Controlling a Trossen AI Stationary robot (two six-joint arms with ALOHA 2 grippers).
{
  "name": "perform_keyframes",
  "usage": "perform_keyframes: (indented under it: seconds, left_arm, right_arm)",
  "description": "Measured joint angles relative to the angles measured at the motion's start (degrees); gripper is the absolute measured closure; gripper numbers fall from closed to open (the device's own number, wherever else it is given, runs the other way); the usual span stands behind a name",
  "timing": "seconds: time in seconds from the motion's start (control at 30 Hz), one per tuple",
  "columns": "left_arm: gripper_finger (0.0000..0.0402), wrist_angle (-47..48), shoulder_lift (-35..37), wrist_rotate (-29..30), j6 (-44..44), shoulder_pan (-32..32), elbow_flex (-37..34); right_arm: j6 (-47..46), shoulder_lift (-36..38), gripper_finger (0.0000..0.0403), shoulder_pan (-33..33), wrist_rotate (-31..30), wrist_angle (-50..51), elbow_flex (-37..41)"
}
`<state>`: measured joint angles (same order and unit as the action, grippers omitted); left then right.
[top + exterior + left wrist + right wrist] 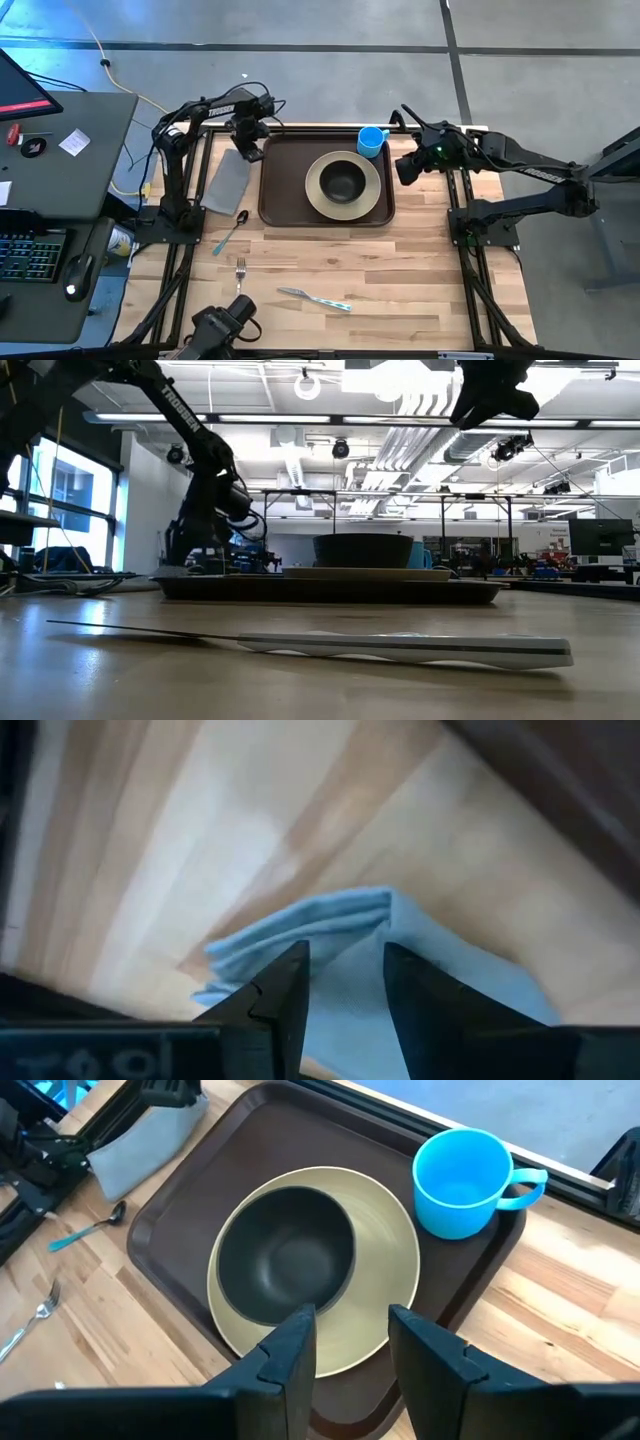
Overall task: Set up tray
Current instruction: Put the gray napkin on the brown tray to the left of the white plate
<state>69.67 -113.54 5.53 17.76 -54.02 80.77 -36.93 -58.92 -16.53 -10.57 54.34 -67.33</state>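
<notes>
The dark brown tray [275, 190] lies at the table's far middle. It carries a beige plate [372, 190] with a dark bowl [343, 180] on it and a blue cup [371, 141] in its far right corner. A grey napkin [226, 185] lies on the wood just left of the tray. My left gripper [249, 152] stands over the napkin's far end, part open. My right gripper [405, 168] hangs open above the tray's right rim, with nothing between its fingers [290, 1350]. My left gripper [345, 985] holds its two fingers apart at the napkin's far end [345, 935], coming from above and pointing steeply down. Several folded layers fan out beside one finger [250, 945]. The napkin's near part [224, 195] still lies on the table.
A spoon [230, 232], a fork [241, 272] and a knife [313, 298] lie on the bare wood nearer the front edge. The knife [400, 648] fills the foreground of the low view. A desk with a keyboard [30, 255] stands off the table's left.
</notes>
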Motion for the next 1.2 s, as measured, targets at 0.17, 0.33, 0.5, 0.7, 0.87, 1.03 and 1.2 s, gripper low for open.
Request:
perform_keyframes:
  seconds: [0.17, 0.33, 0.5, 0.7, 0.87, 1.03, 1.2]
  left_arm:
    - [0.0239, 2.2, -0.1, -1.7, -0.3, 0.2, 0.0]
    - [0.0239, 3.4, 1.1, -1.1, -1.1, 0.4, 0.0]
    - [0.0238, 3.8, 3.5, -0.9, -1.8, 0.4, 0.0]
    - [0.0238, 2.1, 8.3, -1.5, -3.0, 0.4, 0.0]
    - [0.0238, 0.9, 9.3, -8.3, 1.9, 0.4, -0.3]
    - [0.0238, -4.5, 9.2, -2.1, 16.2, 0.4, -5.4]
    - [0.0238, -10.8, 9.2, 3.5, 21.5, 0.4, -8.1]
  right_arm:
    - [-0.3, 0.0, 0.0284, 0.0, 0.1, 0.0, 0.0]
    - [-0.2, 0.0, 0.0284, 0.0, 0.4, 0.2, 0.0]
    - [-0.1, 0.0, 0.0284, 0.0, 0.0, 0.4, 0.0]
    - [0.1, 0.0, 0.0284, 0.0, -0.4, 0.4, 0.0]
    - [1.3, 0.0, 0.0284, 0.0, -0.5, 0.4, 0.0]
    - [1.0, 0.0, 0.0284, 0.0, -0.1, 0.4, 0.0]
    - [1.0, 0.0, 0.0284, 0.0, 0.2, 0.4, 0.0]
